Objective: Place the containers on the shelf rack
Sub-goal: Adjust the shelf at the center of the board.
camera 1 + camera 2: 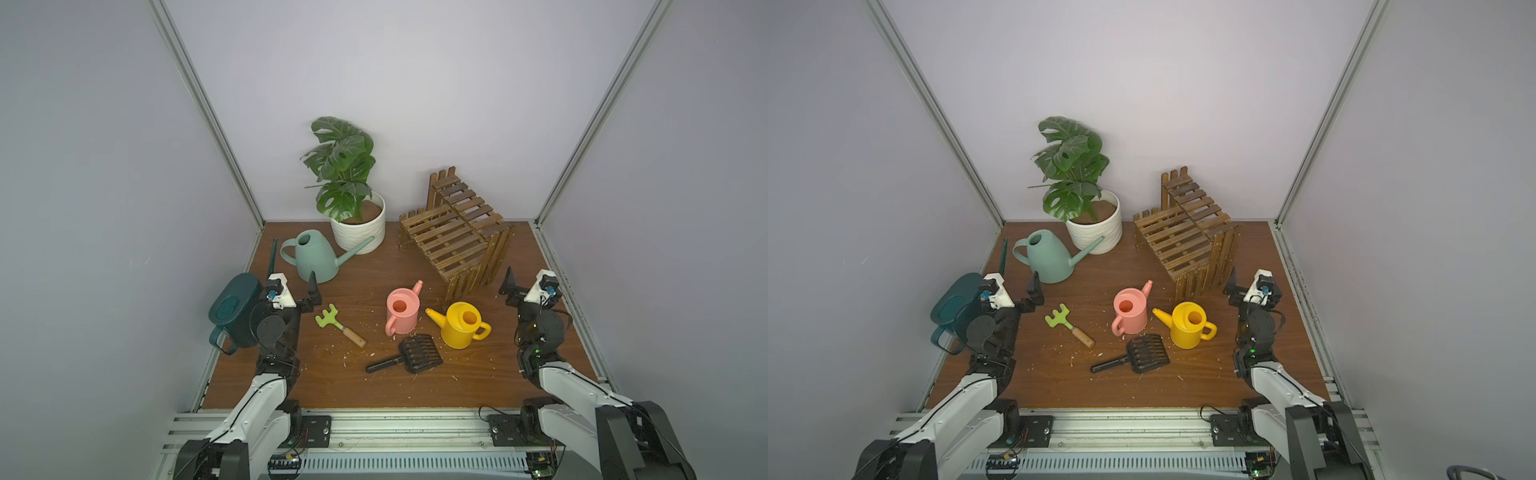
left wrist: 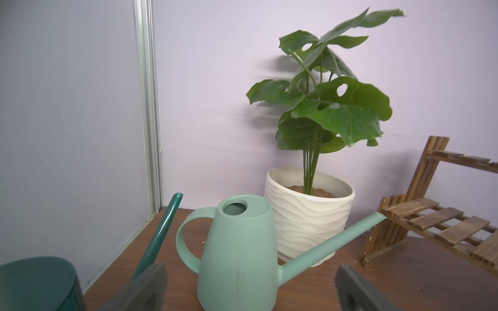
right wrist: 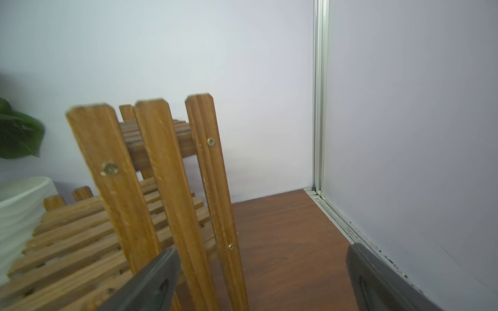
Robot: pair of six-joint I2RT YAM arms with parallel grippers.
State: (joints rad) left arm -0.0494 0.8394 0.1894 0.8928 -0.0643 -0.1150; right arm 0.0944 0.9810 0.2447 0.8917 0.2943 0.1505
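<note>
My left gripper (image 2: pixel 249 270) and right gripper (image 3: pixel 262 250), jaws spread, empty. With the green can (image 2: pixel 237 255) ahead of my left jaws, its spout (image 2: pixel 336 245) may strike the pot (image 2: pixel 304 223) if swung.

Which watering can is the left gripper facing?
The sage-green can, centred between the open left jaws; the teal can sits beside that arm, the pink can and yellow can stand mid-table.

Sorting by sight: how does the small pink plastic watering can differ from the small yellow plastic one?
The small pink plastic watering can is straight-sided; the small yellow plastic watering can is rounder. The pink can's spout aims at the wooden slatted shelf rack, the yellow can's at the pink can. Both stand upright on the brown table, off the rack.
</note>
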